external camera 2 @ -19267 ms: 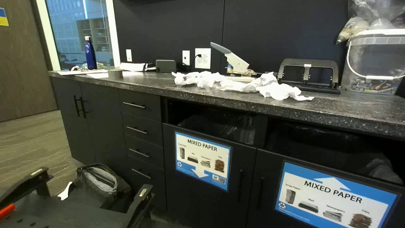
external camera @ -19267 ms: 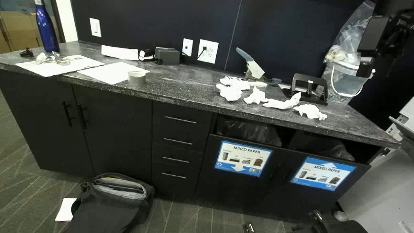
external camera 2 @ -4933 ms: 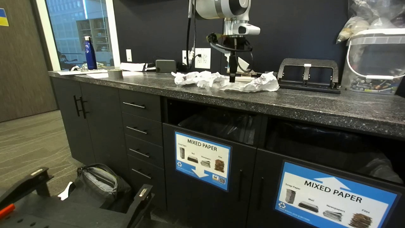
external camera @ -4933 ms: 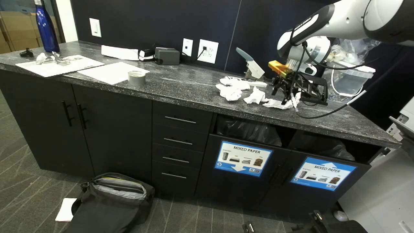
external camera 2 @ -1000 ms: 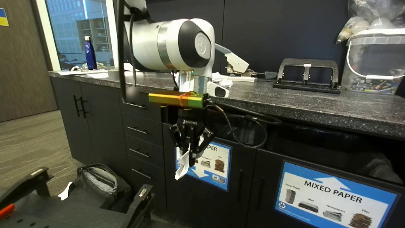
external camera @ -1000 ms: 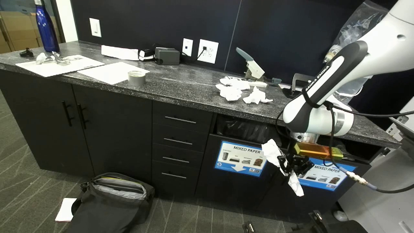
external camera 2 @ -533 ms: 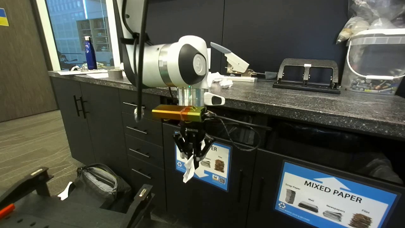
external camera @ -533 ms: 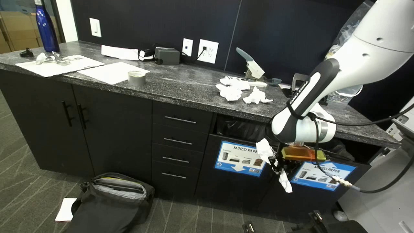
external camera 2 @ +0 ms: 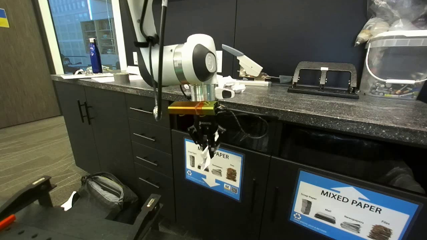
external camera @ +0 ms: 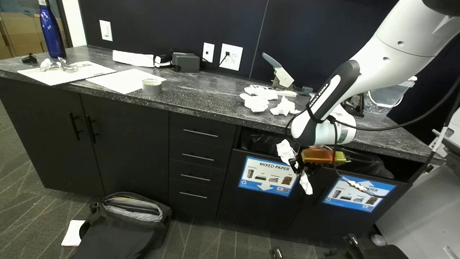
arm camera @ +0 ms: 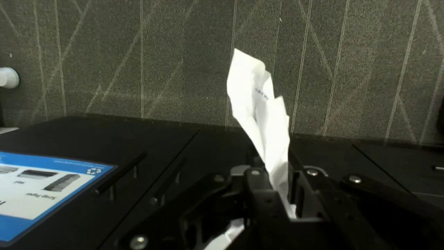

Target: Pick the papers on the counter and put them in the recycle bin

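Observation:
My gripper [arm camera: 272,161] is shut on a crumpled white paper scrap [arm camera: 260,107], whose ends stick out on both sides of the fingers. In an exterior view, this held scrap [external camera: 286,151] hangs below the counter's front edge, before the cabinet doors. The recycle bin is the cabinet with two bag-lined slots; the gripper stands outside, in front of its slot [external camera: 264,141] by the drawers. Other crumpled papers [external camera: 255,103] lie in a group on the dark speckled counter [external camera: 212,97]. In an exterior view the arm partly hides those papers [external camera 2: 230,81].
Behind the papers stands a stapler [external camera: 284,76]. A hole punch [external camera 2: 323,78] and a clear bucket [external camera 2: 395,66] are farther along. Flat white sheets [external camera: 125,81] and a tape roll [external camera: 152,87] lie toward the far end. A backpack [external camera: 125,223] sits on the floor.
The held scrap has left the counter since about five seconds ago; the end scrap went earlier. Within the last second the gripper dipped, then rose and moved closer to the drawer-side slot, still holding it.

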Controlling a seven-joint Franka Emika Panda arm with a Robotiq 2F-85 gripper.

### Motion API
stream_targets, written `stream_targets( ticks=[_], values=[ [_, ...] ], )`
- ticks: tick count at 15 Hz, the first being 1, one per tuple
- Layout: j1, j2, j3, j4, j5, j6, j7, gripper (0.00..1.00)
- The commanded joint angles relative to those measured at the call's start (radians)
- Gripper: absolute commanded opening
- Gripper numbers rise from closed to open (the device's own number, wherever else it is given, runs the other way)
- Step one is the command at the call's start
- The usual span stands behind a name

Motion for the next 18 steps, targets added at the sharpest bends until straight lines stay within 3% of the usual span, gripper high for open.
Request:
stream_targets(
  ticks=[1,13,15,18],
  values=[
    [0.015,0.037,-0.016,0.074,-0.013,0.043,0.041,0.17],
    [0.044,0.184,-0.045,0.273,0.0,0.146,0.101,0.18],
    [0.052,0.202,-0.055,0.294,0.008,0.184,0.114,0.18],
    [0.054,0.213,-0.056,0.251,0.04,0.335,0.141,0.19]
  ],
)
